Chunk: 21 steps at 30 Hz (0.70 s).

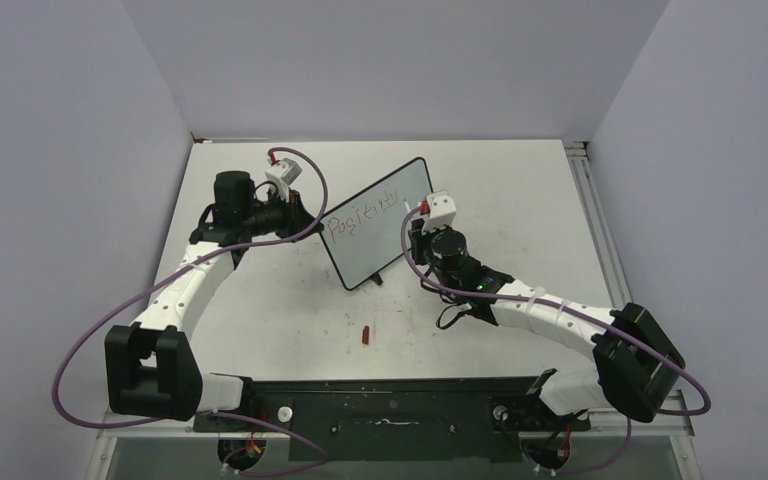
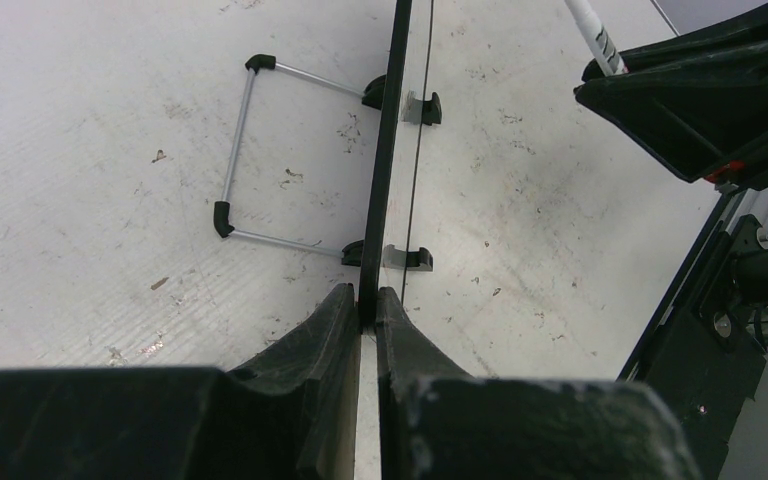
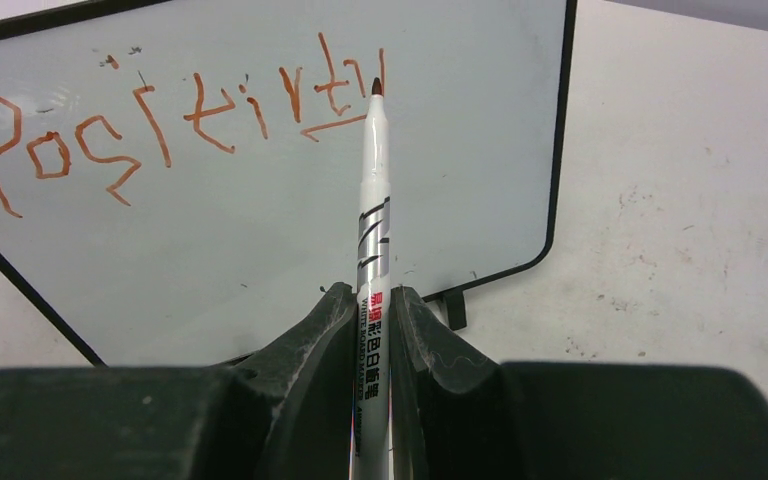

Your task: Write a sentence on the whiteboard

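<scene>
The whiteboard [image 1: 385, 240] stands tilted on its wire stand mid-table; it also shows in the right wrist view [image 3: 260, 230] and edge-on in the left wrist view [image 2: 385, 150]. The sentence [image 1: 360, 217] is one slanted reddish line reading roughly "Positivity" [image 3: 160, 120]; no second line shows. My left gripper [image 1: 305, 222] is shut on the board's left edge [image 2: 368, 305]. My right gripper [image 1: 417, 228] is shut on a white marker [image 3: 373, 200]. The marker's red tip is at the board face beside the last letter.
A small red marker cap [image 1: 365, 335] lies on the table in front of the board. The board's wire stand [image 2: 245, 150] reaches out behind it, and a black foot [image 3: 452, 305] shows at its lower edge. A metal rail [image 1: 592, 215] runs along the table's right side.
</scene>
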Each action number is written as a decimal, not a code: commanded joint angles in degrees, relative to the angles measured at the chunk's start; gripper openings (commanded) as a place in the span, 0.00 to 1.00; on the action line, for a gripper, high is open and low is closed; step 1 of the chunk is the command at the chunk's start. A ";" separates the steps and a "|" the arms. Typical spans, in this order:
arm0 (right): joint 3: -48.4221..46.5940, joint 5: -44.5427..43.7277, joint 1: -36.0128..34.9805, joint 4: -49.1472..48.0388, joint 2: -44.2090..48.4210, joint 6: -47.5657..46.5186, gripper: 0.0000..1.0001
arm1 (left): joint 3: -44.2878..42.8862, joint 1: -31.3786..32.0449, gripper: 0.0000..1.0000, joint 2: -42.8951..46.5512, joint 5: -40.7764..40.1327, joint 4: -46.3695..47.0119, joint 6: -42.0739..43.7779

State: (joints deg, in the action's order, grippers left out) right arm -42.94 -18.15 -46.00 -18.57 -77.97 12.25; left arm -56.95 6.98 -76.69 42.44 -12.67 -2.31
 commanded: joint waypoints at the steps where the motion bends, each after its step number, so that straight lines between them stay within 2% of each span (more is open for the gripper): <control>1: 0.57 -0.21 2.29 1.01 3.03 -1.73 0.05 | -1.17 -0.22 0.00 2.31 0.45 2.82 0.44; 12: -2.11 9.11 8.90 -1.06 -0.21 -3.06 0.05 | -1.28 -0.22 0.00 1.97 0.37 2.76 0.59; 21: -6.28 12.75 9.86 -1.63 -5.81 -3.90 0.05 | -1.45 -0.27 0.00 1.61 0.47 2.56 0.67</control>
State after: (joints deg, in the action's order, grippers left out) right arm -45.67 -7.94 -36.67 -17.04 -82.41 9.30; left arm -56.95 6.98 -76.69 42.44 -12.69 -2.28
